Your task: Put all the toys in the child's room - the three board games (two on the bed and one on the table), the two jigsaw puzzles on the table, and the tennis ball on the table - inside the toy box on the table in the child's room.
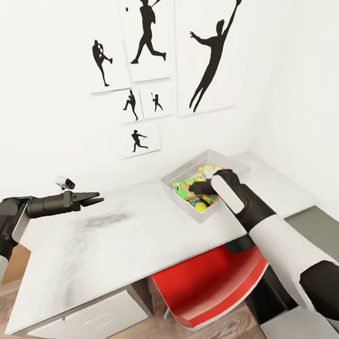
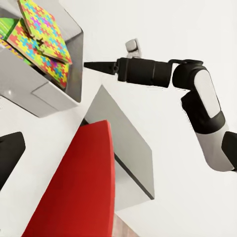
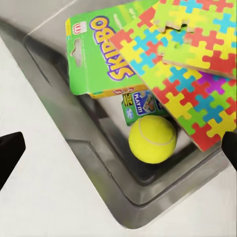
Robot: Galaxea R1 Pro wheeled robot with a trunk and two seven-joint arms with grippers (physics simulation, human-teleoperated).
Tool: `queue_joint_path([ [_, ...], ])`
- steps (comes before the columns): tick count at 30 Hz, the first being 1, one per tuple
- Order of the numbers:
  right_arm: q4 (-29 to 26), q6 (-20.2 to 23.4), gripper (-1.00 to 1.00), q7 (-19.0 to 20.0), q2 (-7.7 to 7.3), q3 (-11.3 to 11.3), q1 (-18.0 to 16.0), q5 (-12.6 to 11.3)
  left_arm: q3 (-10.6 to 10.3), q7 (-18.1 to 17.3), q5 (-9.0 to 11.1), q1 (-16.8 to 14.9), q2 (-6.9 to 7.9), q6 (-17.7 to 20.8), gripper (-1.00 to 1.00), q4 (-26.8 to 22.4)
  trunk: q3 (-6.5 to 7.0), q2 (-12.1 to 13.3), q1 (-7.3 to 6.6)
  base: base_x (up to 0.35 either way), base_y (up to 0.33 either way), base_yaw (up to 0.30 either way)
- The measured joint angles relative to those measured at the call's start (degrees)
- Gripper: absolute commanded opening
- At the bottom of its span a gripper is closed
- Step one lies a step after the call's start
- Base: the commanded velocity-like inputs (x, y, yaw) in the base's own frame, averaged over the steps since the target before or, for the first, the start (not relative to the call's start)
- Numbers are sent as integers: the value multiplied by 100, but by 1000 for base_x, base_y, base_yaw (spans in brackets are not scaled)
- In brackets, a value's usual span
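Lying in the toy box [image 3: 94, 163], the green board game [image 3: 101, 52] tilts diagonally beneath the right gripper [image 3: 118, 153], fingers apart.

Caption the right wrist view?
Yellow-green tennis ball, green game box and colourful jigsaw puzzles inside grey toy box.

Red chair [image 1: 210, 284] below; silhouette posters [image 1: 150, 32] on wall.

Black left gripper [image 1: 94, 199] juts forward horizontally, fingers spread apart; white-and-black right arm [image 1: 278, 237] reaches forward, its wrist angled down.
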Motion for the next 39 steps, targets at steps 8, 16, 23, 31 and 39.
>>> queue_joint_path([
  [8,-1030,452,100,16,-19,-237,93,-25,100,-95,-4,23,78,-10,100,5,73,0,0,-2,0,-49],
  [16,-2555,1029,100,26,-242,-1270,473,-160,139,-226,-7,88,488,-88,100,49,146,0,0,0,0,-71],
  [23,-3569,1030,100,30,-654,-1533,1518,-1215,149,-229,19,397,827,-362,100,60,210,1,0,0,0,-75],
  [31,-3816,1031,100,701,-1030,-1957,2556,-2170,152,-229,161,817,1205,-411,100,53,283,1,0,-7,0,-75],
  [39,-3834,1025,100,2557,-1069,-2196,3354,-2313,146,-229,252,1120,1290,-415,100,16,357,0,2,-164,0,-35],
])
